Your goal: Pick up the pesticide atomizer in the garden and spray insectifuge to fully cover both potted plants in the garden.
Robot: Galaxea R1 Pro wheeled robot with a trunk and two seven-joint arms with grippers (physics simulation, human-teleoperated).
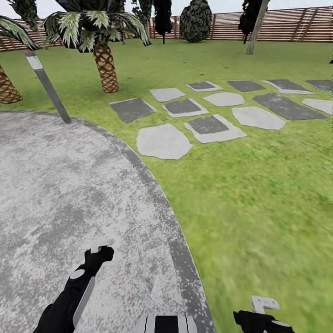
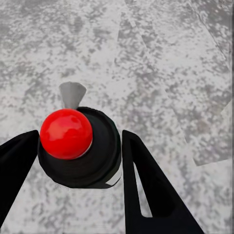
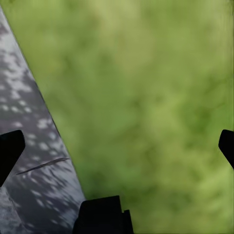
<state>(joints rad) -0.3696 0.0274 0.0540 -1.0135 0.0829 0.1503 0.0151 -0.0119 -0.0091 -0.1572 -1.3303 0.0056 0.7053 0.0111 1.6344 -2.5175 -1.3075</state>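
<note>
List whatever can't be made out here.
- Left gripper: a dark round thing with a red ball sits between the fingers in the left wrist view; what it is, and whether it is gripped, is unclear.
- Right gripper: cut off by the head view's bottom edge.
- Lawn: blurred in the right wrist view.
- Palm: cut by the head view's left edge.

The lawn (image 3: 146,97) is blurred in the right wrist view, and both right gripper (image 3: 117,146) fingers are partly cut off by the picture's edges

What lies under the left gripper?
Grey stone patio lies under the left gripper, which holds a black object with a red ball. The patio directly beneath that object is covered.
</note>
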